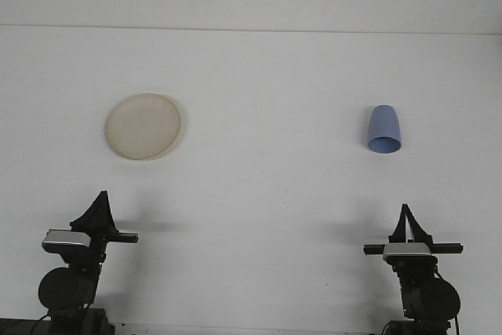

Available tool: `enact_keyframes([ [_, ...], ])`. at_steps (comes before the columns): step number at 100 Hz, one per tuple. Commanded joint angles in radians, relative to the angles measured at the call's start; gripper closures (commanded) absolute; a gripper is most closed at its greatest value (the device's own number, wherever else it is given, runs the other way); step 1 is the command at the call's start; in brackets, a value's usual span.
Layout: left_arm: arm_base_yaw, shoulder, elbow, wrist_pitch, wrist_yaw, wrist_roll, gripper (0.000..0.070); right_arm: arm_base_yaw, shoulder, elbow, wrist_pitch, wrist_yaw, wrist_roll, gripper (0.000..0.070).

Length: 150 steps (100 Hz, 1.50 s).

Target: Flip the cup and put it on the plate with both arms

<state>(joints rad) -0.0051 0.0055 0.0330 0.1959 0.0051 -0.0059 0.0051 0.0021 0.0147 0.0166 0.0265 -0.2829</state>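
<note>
The blue cup (383,130) lies on its side on the white worktop (267,194), well to the right of the cream plate (143,126) and apart from it. The left tool (97,211) sits nearer the camera than the plate, just left of it, clenched on nothing. The right tool (407,220) sits nearer the camera than the cup, also clenched and empty.

Both arms are black, with rounded joint housings, silver-grey camera blocks on black crossbars, and dark pointed grippers: left gripper (100,203), right gripper (406,217).
</note>
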Motion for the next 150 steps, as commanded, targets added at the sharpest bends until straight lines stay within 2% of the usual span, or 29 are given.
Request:
enact_keyframes([
  [1, -0.002, -0.002, -0.019, 0.014, -0.002, 0.013, 0.0687, 0.0, -0.001, -0.002, 0.013, -0.002, 0.014, 0.07],
  [81, -0.002, -0.002, -0.019, 0.014, -0.002, 0.013, 0.0687, 0.0, -0.001, -0.002, 0.013, -0.001, 0.019, 0.07],
  [89, -0.002, -0.002, -0.019, 0.014, -0.002, 0.013, 0.0687, 0.0, -0.001, -0.002, 0.013, -0.004, 0.053, 0.07],
  [102, -0.002, -0.002, -0.019, 0.014, -0.002, 0.013, 0.0687, 0.0, -0.001, -0.002, 0.013, -0.003, 0.163, 0.07],
  [122, -0.002, -0.002, -0.019, 0.014, -0.002, 0.013, 0.0687, 0.0, -0.001, -0.002, 0.005, -0.002, 0.205, 0.07],
  [142, -0.002, -0.002, -0.019, 0.014, -0.002, 0.013, 0.0687, 0.0, -0.001, -0.002, -0.01, -0.001, 0.391, 0.07],
  [150, -0.002, -0.002, -0.019, 0.014, -0.002, 0.013, 0.0687, 0.0, -0.001, 0.0, -0.011, -0.001, 0.425, 0.07],
])
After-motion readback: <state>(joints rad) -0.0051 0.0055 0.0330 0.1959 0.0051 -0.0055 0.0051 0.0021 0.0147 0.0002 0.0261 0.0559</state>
